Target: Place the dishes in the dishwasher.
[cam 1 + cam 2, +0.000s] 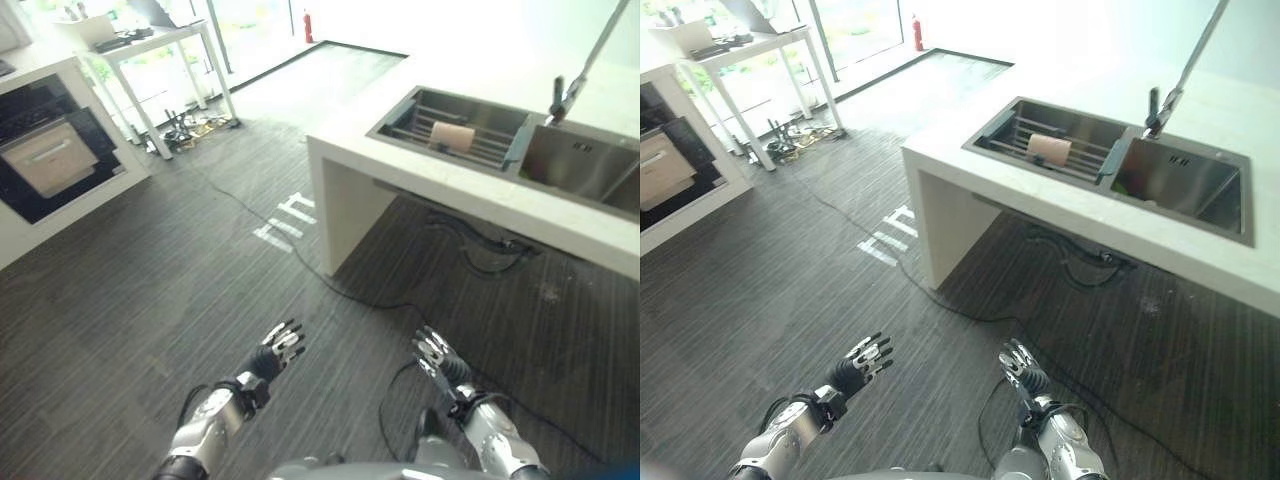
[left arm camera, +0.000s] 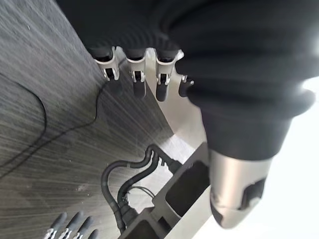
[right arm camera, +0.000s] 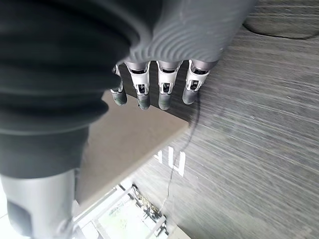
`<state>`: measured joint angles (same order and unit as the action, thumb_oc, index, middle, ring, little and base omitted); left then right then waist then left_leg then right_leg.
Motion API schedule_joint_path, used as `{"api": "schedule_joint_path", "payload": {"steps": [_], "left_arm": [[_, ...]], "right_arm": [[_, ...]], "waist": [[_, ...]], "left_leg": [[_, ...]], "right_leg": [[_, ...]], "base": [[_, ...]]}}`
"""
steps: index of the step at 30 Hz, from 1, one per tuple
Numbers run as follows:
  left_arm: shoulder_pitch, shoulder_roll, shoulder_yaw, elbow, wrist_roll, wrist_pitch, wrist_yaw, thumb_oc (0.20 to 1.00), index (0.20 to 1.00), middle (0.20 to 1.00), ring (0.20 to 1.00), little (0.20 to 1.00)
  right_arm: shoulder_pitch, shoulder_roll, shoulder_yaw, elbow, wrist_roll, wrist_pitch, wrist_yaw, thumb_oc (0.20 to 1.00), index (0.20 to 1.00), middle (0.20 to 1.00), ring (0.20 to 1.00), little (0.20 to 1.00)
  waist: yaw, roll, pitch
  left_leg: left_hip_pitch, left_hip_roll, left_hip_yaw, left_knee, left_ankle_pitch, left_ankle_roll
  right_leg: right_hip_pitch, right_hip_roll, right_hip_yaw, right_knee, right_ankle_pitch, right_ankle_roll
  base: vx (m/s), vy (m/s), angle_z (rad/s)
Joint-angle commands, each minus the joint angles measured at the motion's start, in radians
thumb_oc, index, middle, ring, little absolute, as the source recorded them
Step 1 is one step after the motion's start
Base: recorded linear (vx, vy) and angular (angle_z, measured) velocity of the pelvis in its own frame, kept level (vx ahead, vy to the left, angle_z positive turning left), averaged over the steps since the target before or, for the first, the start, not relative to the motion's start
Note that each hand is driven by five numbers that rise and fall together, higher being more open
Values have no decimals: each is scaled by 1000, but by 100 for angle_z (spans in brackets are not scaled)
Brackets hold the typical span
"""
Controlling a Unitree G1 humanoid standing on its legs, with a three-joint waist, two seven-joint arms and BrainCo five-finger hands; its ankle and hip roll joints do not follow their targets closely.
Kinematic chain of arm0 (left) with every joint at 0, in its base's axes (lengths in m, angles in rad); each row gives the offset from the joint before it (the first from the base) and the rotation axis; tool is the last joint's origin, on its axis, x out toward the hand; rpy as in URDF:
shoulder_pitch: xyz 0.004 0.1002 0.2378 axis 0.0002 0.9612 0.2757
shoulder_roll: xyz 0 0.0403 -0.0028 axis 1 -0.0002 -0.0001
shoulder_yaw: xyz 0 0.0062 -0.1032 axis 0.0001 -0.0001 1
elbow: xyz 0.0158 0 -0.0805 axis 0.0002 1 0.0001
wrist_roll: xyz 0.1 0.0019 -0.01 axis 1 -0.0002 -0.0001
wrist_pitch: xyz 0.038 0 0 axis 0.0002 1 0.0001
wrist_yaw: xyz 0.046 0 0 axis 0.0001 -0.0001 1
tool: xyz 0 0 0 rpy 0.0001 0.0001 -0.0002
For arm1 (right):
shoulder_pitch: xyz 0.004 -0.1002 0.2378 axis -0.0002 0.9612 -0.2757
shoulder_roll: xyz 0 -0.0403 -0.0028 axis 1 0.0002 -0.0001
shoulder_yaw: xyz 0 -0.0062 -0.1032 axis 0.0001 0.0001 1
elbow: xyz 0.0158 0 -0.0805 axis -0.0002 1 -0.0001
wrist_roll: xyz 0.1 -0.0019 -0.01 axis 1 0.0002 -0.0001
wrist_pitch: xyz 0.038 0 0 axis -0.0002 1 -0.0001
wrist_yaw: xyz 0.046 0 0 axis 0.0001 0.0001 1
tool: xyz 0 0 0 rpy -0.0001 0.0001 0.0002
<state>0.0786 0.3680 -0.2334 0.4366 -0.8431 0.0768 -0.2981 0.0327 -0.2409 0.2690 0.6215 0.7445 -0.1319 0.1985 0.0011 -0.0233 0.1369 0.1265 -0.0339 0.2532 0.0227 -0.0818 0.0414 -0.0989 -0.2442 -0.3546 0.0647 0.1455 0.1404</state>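
Strong daylight floods in from the windows point(image 1: 230, 25) far ahead of the hands, bleaching the counter point(image 1: 1070, 215) and the far floor point(image 1: 300, 80) to glare. Under the counter lies soft shadow. Close wrist covers look blurred.

Two hands: left hand point(image 1: 282, 345), right hand point(image 1: 434, 353). One cup point(image 1: 452, 136), one faucet point(image 1: 566, 98), two sink basins point(image 1: 590, 170), one table point(image 1: 150, 45).

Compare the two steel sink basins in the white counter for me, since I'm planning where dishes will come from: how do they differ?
The left sink basin holds a wire rack with a pale pink cup lying on its side; the right sink basin has no rack or cup. The right basin looks deeper, the left shallower. The tap stands behind the divider, nearer the right basin. Both are rectangular steel, set in the white counter.
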Motion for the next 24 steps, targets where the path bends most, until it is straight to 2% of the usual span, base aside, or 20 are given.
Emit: {"api": "schedule_joint_path", "payload": {"steps": [1,3,6,7,8,9,11,13,14,17,18,20,21,22,24], "left_arm": [[-39,-26,16,-51,23,-56,2,1000,1000,1000,1000,1000],[-44,-38,22,-42,16,-64,10,1000,1000,1000,1000,1000],[-52,-53,32,-45,16,-79,32,1000,1000,1000,1000,1000],[-53,-61,39,-44,7,-88,43,1000,1000,1000,1000,1000],[-51,-65,46,-40,2,-93,44,1000,1000,1000,1000,1000],[-49,-71,60,-35,-4,-94,42,1000,1000,1000,1000,1000],[-46,-77,71,-32,8,-98,39,1000,1000,1000,1000,1000],[-37,-79,82,-33,14,-104,40,1000,1000,1000,1000,1000],[-36,-80,86,-37,8,-106,43,1000,1000,1000,1000,1000],[-30,-80,86,-44,-2,-132,54,1000,1000,1000,1000,1000],[-24,-82,92,-56,-1,-164,78,1000,1000,1000,1000,1000],[-20,-78,114,-68,9,-192,99,1000,1000,1000,1000,1000],[-20,-76,124,-65,6,-208,96,1000,1000,1000,1000,1000],[-24,-73,130,-54,24,-231,104,1000,1000,1000,1000,1000],[-38,-65,130,-30,26,-260,109,1000,1000,1000,1000,1000]], "right_arm": [[-58,-35,21,-26,-7,-29,-5,1000,1000,1000,1000,1000],[-57,-44,27,-29,-14,-23,2,1000,1000,1000,1000,1000],[-51,-60,35,-41,-29,-4,14,1000,1000,1000,1000,1000],[-50,-73,33,-41,-37,6,26,1000,1000,1000,1000,1000],[-48,-80,32,-38,-40,10,34,1000,1000,1000,1000,1000],[-36,-89,31,-37,-42,9,38,1000,1000,1000,1000,1000],[-25,-88,27,-35,-44,6,39,1000,1000,1000,1000,1000],[-19,-82,19,-29,-49,6,42,1000,1000,1000,1000,1000],[-16,-81,10,-25,-53,5,41,1000,1000,1000,1000,1000],[-15,-86,4,-17,-53,-4,37,1000,1000,1000,1000,1000],[-15,-87,7,-17,-53,-14,29,1000,1000,1000,1000,1000],[-18,-89,4,-10,-48,-30,26,1000,1000,1000,1000,1000],[-18,-91,-4,-5,-37,-39,29,1000,1000,1000,1000,1000],[-13,-85,-13,0,-16,-46,17,1000,1000,1000,1000,1000],[1,-71,-37,10,21,-58,9,1000,1000,1000,1000,1000]], "waist": [[-8,23,1],[-18,22,-5],[-27,23,-10],[-33,19,-9],[-35,16,-6],[-36,7,1],[-32,4,8],[-21,6,16],[-16,15,20],[15,34,42],[36,38,52],[49,38,58],[52,34,54],[52,32,46],[44,28,38]], "left_leg": [[8,44,-95,64,-71,-6],[4,62,-91,104,-68,-18],[-25,99,-96,214,-13,-47],[-54,122,-105,316,31,-60],[-75,134,-108,373,53,-65],[-150,152,-128,517,98,-73],[-188,137,-155,543,93,-60],[-195,91,-175,459,75,-45],[-197,88,-187,333,105,-61],[-230,79,-268,146,200,-104],[-254,81,-322,88,238,-117],[-272,83,-348,75,238,-117],[-261,77,-346,66,201,-105],[-239,78,-329,47,172,-98],[-206,78,-305,37,149,-90]], "right_leg": [[20,78,74,32,-82,-33],[33,108,93,40,-110,-63],[46,142,119,43,-138,-104],[54,157,146,45,-154,-126],[64,166,164,45,-161,-138],[86,177,189,43,-171,-160],[96,187,214,50,-178,-164],[115,206,250,51,-191,-156],[132,219,256,43,-205,-150],[185,243,286,29,-231,-141],[210,249,305,19,-239,-139],[218,244,328,26,-252,-137],[218,233,331,35,-259,-129],[216,219,314,44,-262,-120],[214,199,282,55,-260,-107]], "base": [[230,-242,-32],[237,-250,-48],[191,-223,-63],[221,-218,-74],[289,-278,-76],[248,-210,-80],[217,-106,-73],[248,49,-68],[251,161,-68],[249,197,-61],[237,236,-57],[184,249,-92],[163,269,-121],[145,257,-97],[140,255,-34]]}}
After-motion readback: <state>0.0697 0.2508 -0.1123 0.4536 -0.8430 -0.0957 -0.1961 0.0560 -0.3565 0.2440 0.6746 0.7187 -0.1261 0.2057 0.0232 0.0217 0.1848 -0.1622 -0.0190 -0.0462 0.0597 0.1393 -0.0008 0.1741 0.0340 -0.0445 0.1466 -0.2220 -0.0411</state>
